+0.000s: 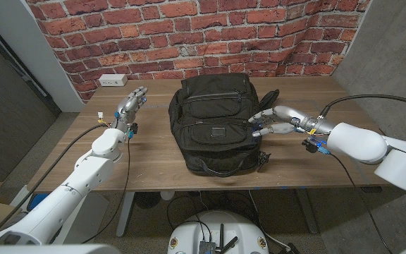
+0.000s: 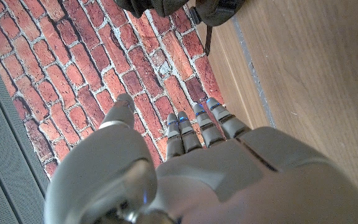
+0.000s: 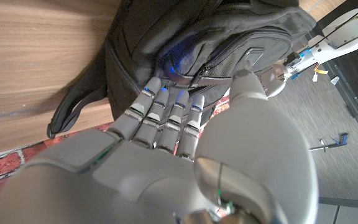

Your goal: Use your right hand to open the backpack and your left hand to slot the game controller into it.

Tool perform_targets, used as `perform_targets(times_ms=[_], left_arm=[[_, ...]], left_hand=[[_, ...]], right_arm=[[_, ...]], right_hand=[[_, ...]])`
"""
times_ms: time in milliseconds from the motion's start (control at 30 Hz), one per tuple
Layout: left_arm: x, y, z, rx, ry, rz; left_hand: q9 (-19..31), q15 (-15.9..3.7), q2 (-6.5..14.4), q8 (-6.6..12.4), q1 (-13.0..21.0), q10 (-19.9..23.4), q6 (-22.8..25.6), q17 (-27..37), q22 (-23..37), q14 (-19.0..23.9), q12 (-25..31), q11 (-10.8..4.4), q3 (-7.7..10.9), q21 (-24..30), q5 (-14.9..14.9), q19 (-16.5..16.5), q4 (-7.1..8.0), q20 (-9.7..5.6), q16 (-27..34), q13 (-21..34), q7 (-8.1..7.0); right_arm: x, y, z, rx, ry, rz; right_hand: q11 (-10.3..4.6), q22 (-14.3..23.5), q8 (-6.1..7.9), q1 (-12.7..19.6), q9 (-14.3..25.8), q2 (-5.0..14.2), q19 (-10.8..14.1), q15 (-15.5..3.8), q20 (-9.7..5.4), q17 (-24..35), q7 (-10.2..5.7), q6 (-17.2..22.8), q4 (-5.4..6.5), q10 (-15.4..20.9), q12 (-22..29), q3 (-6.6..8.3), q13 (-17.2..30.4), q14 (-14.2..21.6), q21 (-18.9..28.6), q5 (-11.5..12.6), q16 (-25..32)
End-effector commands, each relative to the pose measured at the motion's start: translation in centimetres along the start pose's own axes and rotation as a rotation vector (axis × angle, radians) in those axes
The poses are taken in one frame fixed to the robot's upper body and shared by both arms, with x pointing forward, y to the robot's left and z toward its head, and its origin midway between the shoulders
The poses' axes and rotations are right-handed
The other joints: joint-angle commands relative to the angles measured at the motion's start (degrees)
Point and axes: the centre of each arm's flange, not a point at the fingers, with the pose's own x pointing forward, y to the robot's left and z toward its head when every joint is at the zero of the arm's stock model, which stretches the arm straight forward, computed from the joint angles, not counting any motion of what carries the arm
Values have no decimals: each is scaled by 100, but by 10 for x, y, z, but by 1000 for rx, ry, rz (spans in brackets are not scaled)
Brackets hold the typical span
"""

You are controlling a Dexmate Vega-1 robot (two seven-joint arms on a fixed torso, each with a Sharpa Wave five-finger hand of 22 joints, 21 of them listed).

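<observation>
A black backpack [image 1: 217,123] lies in the middle of the wooden table [image 1: 154,159], its zippers closed as far as I can see. My right hand [image 1: 277,120] is at the backpack's right side with its fingers spread and the fingertips at the fabric; it holds nothing. In the right wrist view those fingers [image 3: 166,118] reach toward a zipper line on the backpack [image 3: 229,43]. My left hand [image 1: 130,106] hovers left of the bag, fingers straight and apart, and it is empty. In the left wrist view the left hand [image 2: 191,162] points at the brick wall, with a corner of the backpack [image 2: 166,6] beyond it.
A white power strip [image 1: 112,80] sits at the table's back left corner. The brick wall [image 1: 189,35] stands close behind the table. A carry handle [image 1: 217,168] of the backpack faces the front edge. Bare wood lies on both sides of the bag.
</observation>
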Motion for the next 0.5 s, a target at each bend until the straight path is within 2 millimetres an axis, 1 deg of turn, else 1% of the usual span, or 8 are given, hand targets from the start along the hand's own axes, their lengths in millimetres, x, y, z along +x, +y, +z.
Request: perform_targets(times_ms=[33,233,367,500], left_arm=[[-4,0,-4,-9,-4,2],[-5,0,-6,-15,-11,1],[-6,0,-6,-17,-16,2],[-8,0,-7,-9,-16,7]], left_hand=[[2,-258,16,33,-50,39,33,3,18,30,27,-17,62,21,-23,-6,-7,-474,15,0,-13],[2,-256,19,31,-70,37,29,3,18,26,26,-13,67,20,-24,-9,-12,-474,14,0,-20],[1,-246,21,30,-80,24,26,2,17,1,22,-8,71,17,-24,-18,-16,-475,5,0,-14],[1,-242,25,23,-92,4,6,2,17,-12,15,2,77,16,-25,-23,-22,-478,3,0,-13]], right_arm=[[-3,-9,-7,10,-9,-56],[-1,-12,-14,47,-19,-102],[0,-13,-19,57,-16,-140],[1,-13,-24,88,-19,-178]], right_hand=[[38,15,-3,-94,15,17,56,-310,21,1,41,-8,41,21,41,-7,-7,18,-32,30,7],[79,15,-20,-207,7,48,84,-291,18,-19,58,-60,79,2,42,-29,-39,27,-46,48,6],[120,15,-55,-443,-6,128,87,-259,7,-47,68,-177,175,-76,34,-72,-93,-16,-88,67,-18],[122,15,-76,-657,-19,174,79,-250,-12,-72,98,-267,260,-159,23,-123,-141,-37,-129,50,-32]])
